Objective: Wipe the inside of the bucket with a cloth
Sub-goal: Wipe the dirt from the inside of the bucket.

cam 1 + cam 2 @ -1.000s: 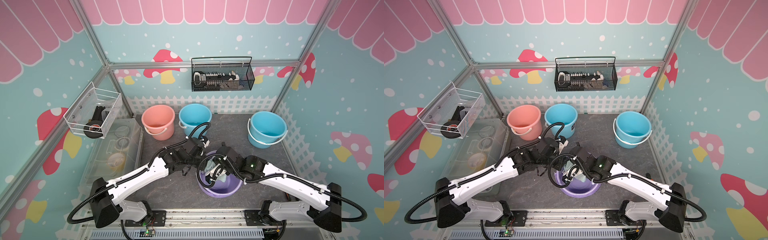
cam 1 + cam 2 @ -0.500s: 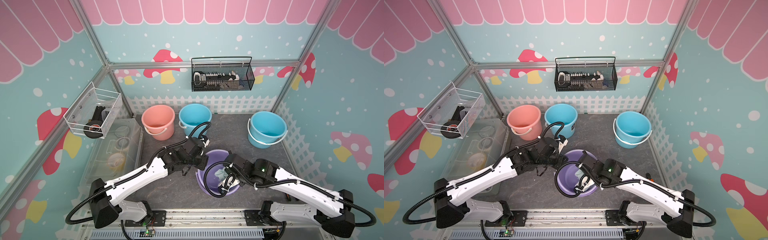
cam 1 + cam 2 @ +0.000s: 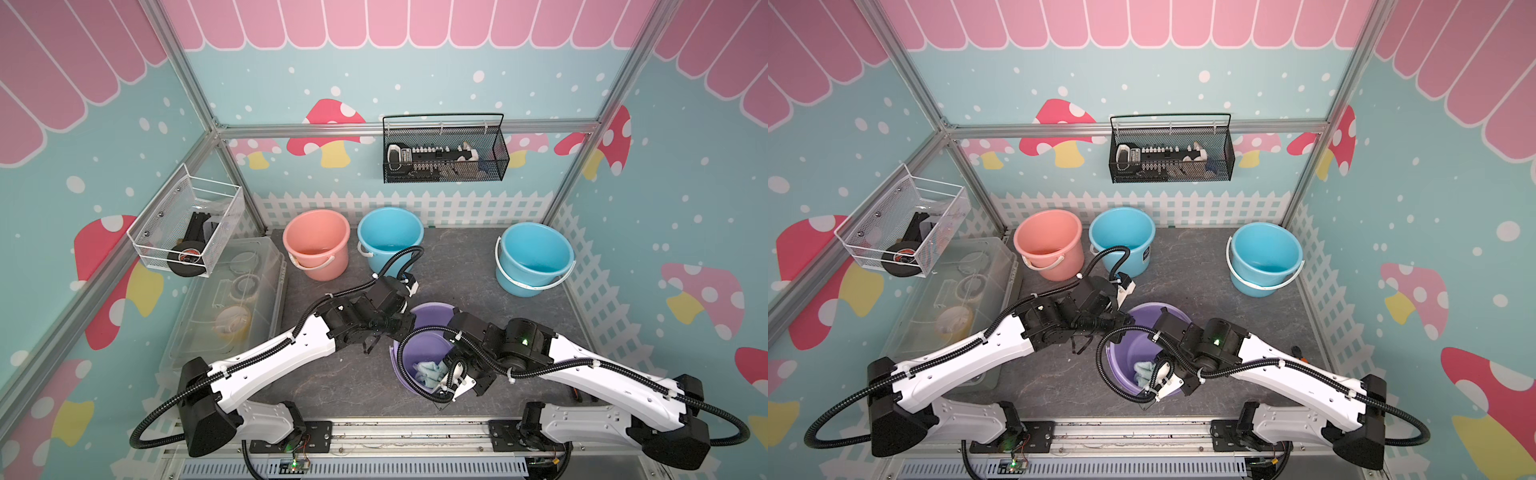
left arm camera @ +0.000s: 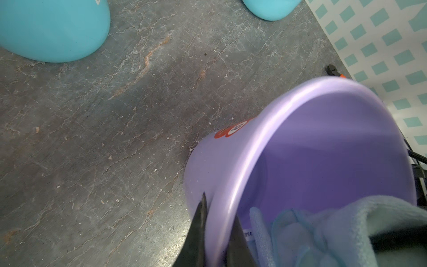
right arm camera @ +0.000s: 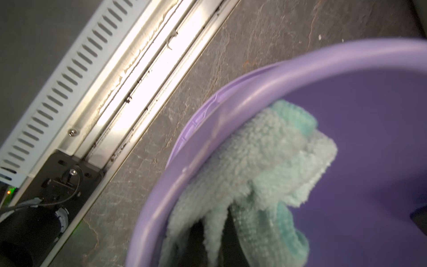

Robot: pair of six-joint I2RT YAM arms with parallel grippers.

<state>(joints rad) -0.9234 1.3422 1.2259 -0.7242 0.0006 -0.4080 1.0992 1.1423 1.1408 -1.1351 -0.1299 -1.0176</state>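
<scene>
- Standing on the grey counter [image 3: 457, 266], the purple bucket [image 3: 432, 313] is seen near the front rail, between the 2 arms, in both top views.
- Its rim is clamped by the left tool [image 4: 219, 212], which is clenched with 1 finger outside the wall and 1 inside, as shown in the left wrist view.
- The cloth [image 3: 428, 372], pale aqua-green and bunched, is found inside the bucket, against the inner wall on the side nearest the rail.
- The cloth is grasped by the right tool [image 5: 213, 245], which is reached down into the bucket. In the right wrist view its dark fingers are half hidden by folds of fabric, and the cloth is pressed to the wall just under the rim.
- A red and white sticker [image 4: 233, 129] is carried on the bucket's outer wall.
- At the back of the counter, a pink bucket [image 3: 316, 245] and a blue bucket [image 3: 390, 237] are set just beside each other. A second blue bucket [image 3: 534, 257] is set well apart, toward the right.
</scene>
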